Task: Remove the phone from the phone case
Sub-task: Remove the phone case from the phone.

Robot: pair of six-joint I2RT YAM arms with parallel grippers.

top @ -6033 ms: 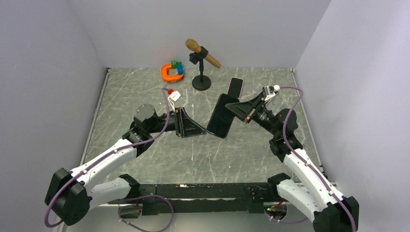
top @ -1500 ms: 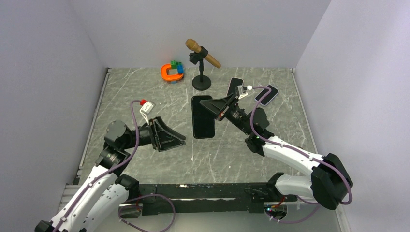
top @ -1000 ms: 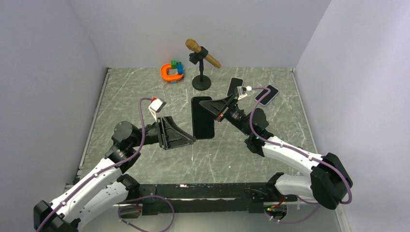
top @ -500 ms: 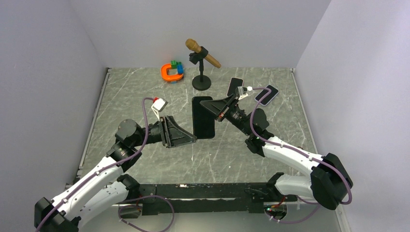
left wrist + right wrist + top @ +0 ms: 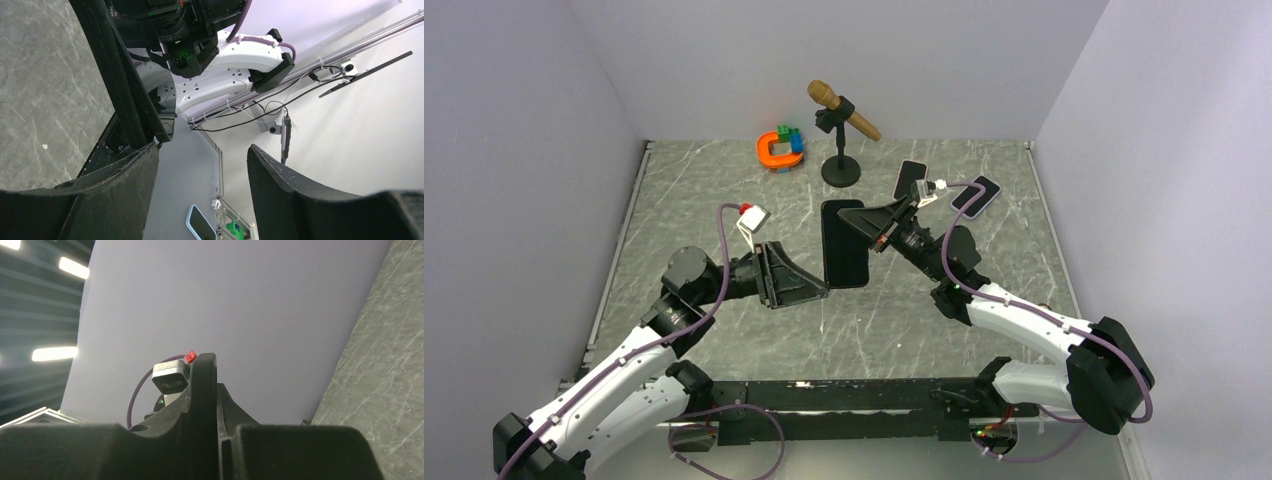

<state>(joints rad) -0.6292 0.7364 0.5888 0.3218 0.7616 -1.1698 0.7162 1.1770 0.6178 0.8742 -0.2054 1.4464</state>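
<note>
grey, white-veined worktop (image 5: 724,190). near its far edge sit an orange ring (image 5: 774,153) beside coloured blocks (image 5: 793,137), a microphone stand (image 5: 841,172), a dark handset (image 5: 911,175) and, further right, a blue-rimmed handset (image 5: 980,193).

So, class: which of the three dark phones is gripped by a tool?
The large black rectangular phone at centre, clamped by the right tool; the small red-edged phone and blue-edged phone lie loose behind.
</note>
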